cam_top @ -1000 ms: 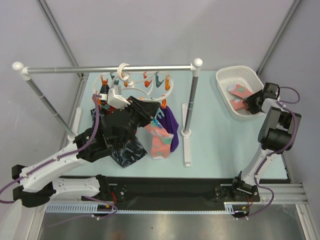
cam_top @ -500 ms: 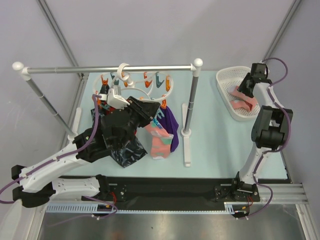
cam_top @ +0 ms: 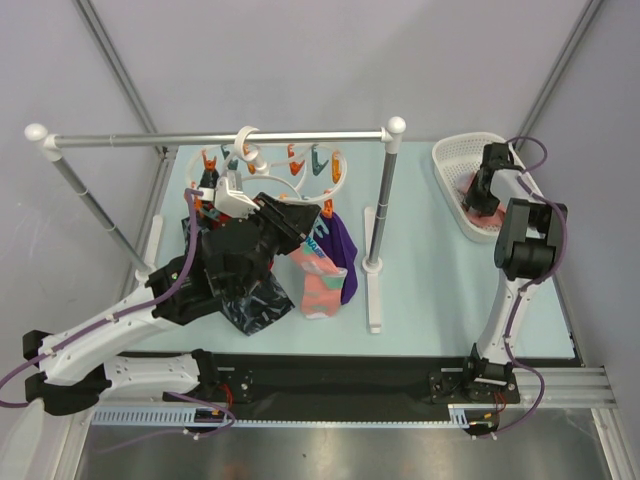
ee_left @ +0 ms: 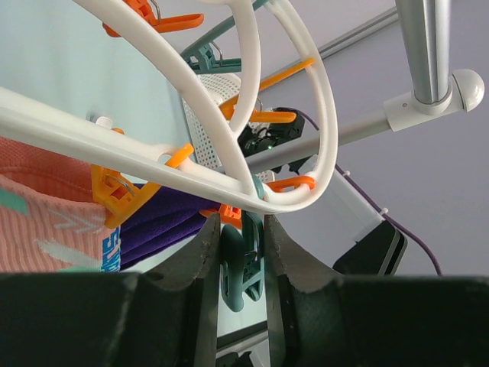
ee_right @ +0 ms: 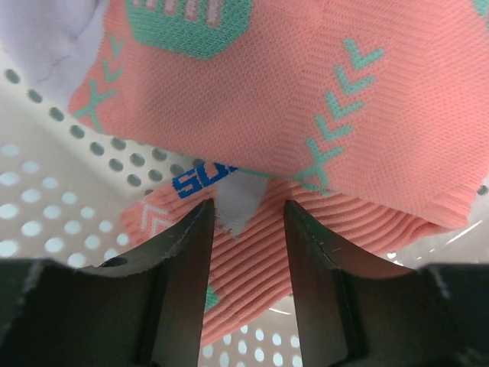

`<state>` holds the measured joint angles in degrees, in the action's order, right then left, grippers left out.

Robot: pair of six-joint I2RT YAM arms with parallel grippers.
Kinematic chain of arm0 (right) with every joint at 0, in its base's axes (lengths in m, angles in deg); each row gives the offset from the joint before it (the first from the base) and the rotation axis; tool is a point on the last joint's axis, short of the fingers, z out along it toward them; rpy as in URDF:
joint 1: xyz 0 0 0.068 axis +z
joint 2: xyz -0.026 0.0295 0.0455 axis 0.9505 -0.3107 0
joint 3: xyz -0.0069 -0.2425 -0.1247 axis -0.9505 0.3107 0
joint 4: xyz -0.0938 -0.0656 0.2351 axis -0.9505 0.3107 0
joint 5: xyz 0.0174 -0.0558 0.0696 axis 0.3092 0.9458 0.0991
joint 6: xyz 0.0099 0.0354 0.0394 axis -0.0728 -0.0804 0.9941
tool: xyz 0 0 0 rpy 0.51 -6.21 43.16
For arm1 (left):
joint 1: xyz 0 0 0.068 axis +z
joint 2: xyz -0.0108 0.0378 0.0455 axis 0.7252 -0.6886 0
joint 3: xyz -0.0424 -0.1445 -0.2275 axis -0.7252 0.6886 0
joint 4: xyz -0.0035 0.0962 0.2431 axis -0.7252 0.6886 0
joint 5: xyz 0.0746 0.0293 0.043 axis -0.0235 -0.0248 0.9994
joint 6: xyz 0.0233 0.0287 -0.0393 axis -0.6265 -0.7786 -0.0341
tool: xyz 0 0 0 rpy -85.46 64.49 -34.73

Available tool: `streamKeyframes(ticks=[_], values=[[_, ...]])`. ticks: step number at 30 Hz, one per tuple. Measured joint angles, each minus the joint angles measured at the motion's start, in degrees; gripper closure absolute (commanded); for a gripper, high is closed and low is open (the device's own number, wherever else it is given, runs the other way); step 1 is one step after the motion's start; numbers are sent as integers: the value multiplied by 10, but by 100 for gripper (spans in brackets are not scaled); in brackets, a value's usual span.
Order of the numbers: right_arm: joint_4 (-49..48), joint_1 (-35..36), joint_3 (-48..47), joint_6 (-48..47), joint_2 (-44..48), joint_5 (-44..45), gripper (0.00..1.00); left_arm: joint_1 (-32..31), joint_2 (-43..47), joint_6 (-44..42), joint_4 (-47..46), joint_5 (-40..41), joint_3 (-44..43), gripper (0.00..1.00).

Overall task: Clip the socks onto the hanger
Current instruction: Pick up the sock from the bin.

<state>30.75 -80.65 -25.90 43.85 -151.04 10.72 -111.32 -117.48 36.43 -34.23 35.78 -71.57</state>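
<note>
The socks to be clipped lie in two places. One salmon-pink sock is already hung from the hanger, which is hooked over the grey rail above the far left part of the tabletop. The rest are heaped in the white perforated basket at the far right corner.

The right gripper is held low over that heap with its jaws partly open and closing, and nothing between them but a raised fold of knit. Nothing is grasped yet.

The left gripper is raised under the hanger's ring. Its jaws are drawn narrow around a teal clothespin and appear to be pressing it from both sides.

The socks are judged to be light, limp and stretchy, so they will sag and fold when lifted. They should not slip much, since the ribbed knit offers friction. Two socks are overlapped in the basket, and both could be lifted together. A pinch on a single free edge — the ribbed cuff for preference — is thought best, since it leaves a flat margin for the clip.

Blue lettering is printed on the basket sock, of which only "SU" can be read. Similar blue letters are seen sideways on the hung sock, but they are too cropped to read.
</note>
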Motion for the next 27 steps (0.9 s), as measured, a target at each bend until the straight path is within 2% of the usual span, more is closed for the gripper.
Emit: streamKeyframes(ticks=[4, 7, 11, 17, 21, 27], values=[[-6, 6, -5, -3, -19, 15, 71, 0, 0, 2, 0, 0, 0, 100], [-9, 14, -18, -6, -28, 33, 76, 0, -2, 2, 0, 0, 0, 100], [-14, 22, -19, -6, -30, 50, 90, 0, -4, 2, 0, 0, 0, 100], [-14, 17, -15, 6, -17, 54, 99, 0, -8, 2, 0, 0, 0, 100], [-5, 6, 19, 25, 53, 42, 100, 1, -9, 3, 0, 0, 0, 100], [-5, 3, 78, 57, 273, 14, 100, 1, -9, 4, 0, 0, 0, 100]])
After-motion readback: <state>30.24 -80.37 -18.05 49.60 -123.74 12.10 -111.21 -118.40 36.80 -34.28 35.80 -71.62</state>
